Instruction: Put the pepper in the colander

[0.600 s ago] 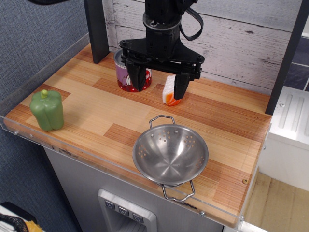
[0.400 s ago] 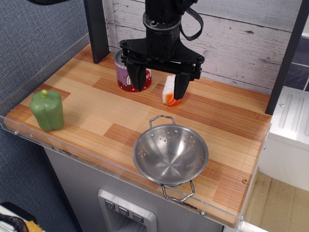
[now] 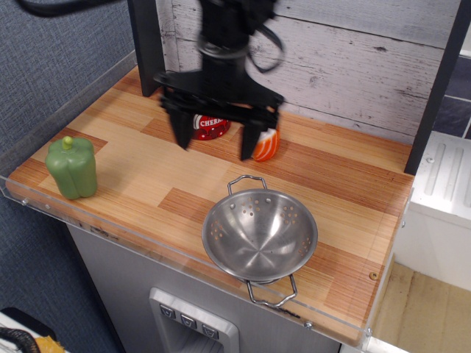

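Note:
The light green pepper (image 3: 72, 168) stands upright at the left front corner of the wooden counter (image 3: 147, 180). The steel colander (image 3: 260, 234) sits near the front edge, right of centre, and holds nothing. My gripper (image 3: 214, 143) hangs above the middle back of the counter with its two dark fingers (image 3: 179, 129) spread wide and nothing between them. It is well to the right of the pepper and behind the colander.
A purple-and-red cherries can (image 3: 211, 126) stands at the back, partly hidden behind my gripper. An orange-and-white wedge (image 3: 266, 144) stands just right of it. A dark post (image 3: 147, 44) rises at the back left. A clear lip edges the counter's front.
My gripper has moved left and slightly forward, towards the pepper's side. It now covers more of the can. The pepper and colander have not moved.

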Available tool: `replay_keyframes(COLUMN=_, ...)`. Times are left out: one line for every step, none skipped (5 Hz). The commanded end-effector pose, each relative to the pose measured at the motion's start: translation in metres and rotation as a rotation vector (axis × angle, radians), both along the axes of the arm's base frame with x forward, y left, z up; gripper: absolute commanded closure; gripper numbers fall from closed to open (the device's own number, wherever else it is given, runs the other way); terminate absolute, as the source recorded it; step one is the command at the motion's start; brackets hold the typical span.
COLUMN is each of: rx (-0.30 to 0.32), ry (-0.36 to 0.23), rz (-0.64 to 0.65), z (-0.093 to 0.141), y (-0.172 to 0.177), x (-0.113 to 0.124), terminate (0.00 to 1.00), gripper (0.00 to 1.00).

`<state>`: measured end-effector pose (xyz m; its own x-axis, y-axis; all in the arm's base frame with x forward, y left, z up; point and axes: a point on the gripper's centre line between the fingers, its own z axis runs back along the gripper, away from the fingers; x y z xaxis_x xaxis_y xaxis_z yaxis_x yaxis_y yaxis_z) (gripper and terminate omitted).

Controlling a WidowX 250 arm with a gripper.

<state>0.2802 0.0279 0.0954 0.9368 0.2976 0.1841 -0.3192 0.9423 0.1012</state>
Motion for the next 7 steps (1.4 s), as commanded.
replay_keyframes(rx=0.030, ry=-0.018, rz=0.164, z=0.022, y=0.073, x=-0.037, terminate=0.00, gripper=0.00)
replay_keyframes(rx=0.051, ry=-0.011, rz=0.280, z=0.024, y=0.104, x=-0.052, terminate=0.00, gripper=0.00)
replay_keyframes(rx=0.067, ry=-0.006, rz=0.305, z=0.022, y=0.121, x=-0.059, terminate=0.00, gripper=0.00)
replay_keyframes(rx=0.078, ry=-0.006, rz=0.327, z=0.018, y=0.134, x=-0.062, terminate=0.00, gripper=0.00)
replay_keyframes(rx=0.020, ry=-0.070, rz=0.309, z=0.008, y=0.141, x=-0.056, terminate=0.00, gripper=0.00)
replay_keyframes(rx=0.021, ry=-0.055, rz=0.290, z=-0.004, y=0.146, x=-0.049, terminate=0.00, gripper=0.00)
replay_keyframes(rx=0.013, ry=-0.027, rz=0.287, z=-0.014, y=0.148, x=-0.045, terminate=0.00, gripper=0.00)
